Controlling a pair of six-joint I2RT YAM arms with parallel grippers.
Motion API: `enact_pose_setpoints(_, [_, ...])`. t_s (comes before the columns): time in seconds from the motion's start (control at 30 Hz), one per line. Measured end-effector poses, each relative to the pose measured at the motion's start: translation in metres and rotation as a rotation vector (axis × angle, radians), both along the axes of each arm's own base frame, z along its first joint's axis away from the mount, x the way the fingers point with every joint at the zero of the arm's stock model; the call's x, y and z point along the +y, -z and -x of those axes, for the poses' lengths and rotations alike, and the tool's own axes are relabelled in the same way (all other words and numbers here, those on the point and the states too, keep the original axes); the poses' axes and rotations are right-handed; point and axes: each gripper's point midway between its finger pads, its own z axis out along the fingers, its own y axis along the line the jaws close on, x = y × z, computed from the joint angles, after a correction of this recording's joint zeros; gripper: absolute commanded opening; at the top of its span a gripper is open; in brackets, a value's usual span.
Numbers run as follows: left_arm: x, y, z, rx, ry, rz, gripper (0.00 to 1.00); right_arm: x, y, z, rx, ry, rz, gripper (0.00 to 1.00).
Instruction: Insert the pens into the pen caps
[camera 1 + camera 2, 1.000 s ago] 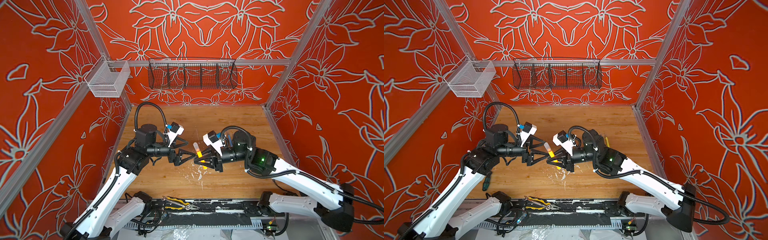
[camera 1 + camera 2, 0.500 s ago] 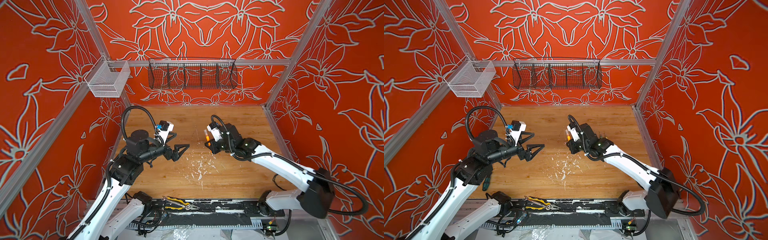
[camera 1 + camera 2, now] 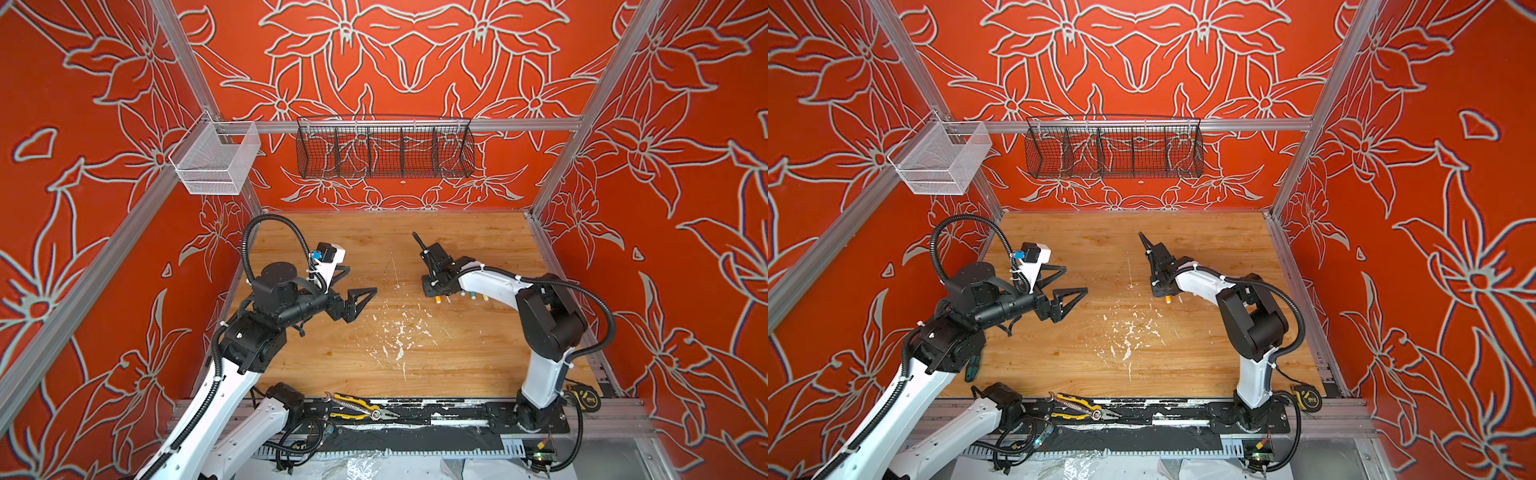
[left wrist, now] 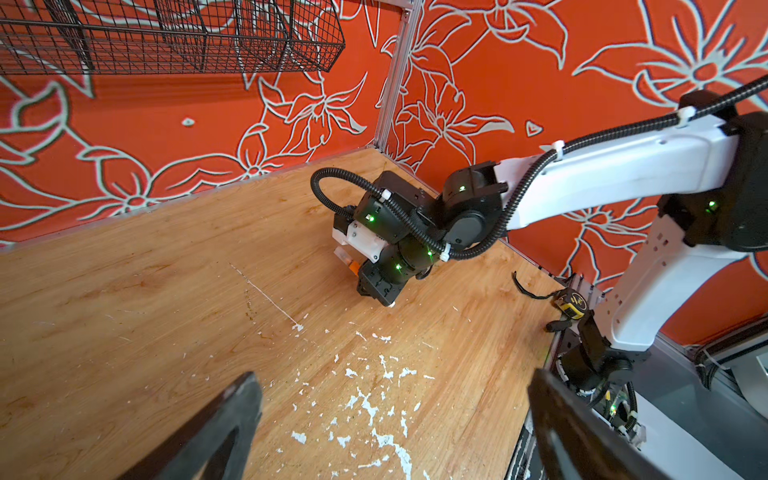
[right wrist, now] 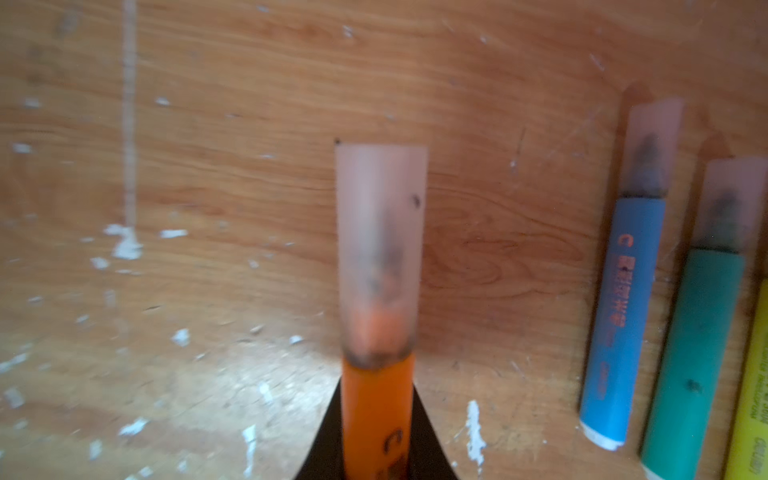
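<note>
Both top views look steeply down over the whole table [image 3: 457, 353]; wrist views face it closer.

I'm counting four pens: orange pen [image 5: 376, 415], blue pen [image 5: 621, 316], green pen [image 5: 698, 361], yellow pen [image 5: 756, 407]. Three clear caps are showing: orange pen's cap [image 5: 380, 249], blue pen's cap [image 5: 652, 149], green pen's cap [image 5: 731, 203]; the yellow pen's end is running out of view. Two baskets are hanging: white basket [image 3: 216, 160], black basket [image 3: 384, 151]. One pliers [image 3: 357, 409], one tape measure [image 3: 584, 397], one screwdriver [image 3: 971, 368].
</note>
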Motion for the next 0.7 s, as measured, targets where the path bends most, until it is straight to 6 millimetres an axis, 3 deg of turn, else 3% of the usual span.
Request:
enact_pose_setpoints(0.07, [0.0, 0.0, 0.001, -0.003, 0.0, 0.001, 0.97, -0.009, 0.004, -0.003, 0.01, 0.023, 0.01, 0.1])
enact_pose_setpoints(0.3, [0.0, 0.001, 0.002, -0.002, 0.002, 0.001, 0.97, -0.031, 0.004, -0.012, 0.004, 0.08, 0.024, 0.39])
enact_pose_setpoints(0.6, [-0.002, 0.003, 0.0, 0.01, 0.009, 0.0, 0.97, -0.035, 0.005, -0.01, 0.013, 0.067, 0.046, 0.48])
enact_pose_setpoints(0.7, [-0.001, 0.003, -0.001, 0.01, 0.004, 0.005, 0.97, -0.04, -0.001, -0.007, 0.01, 0.059, 0.072, 0.58])
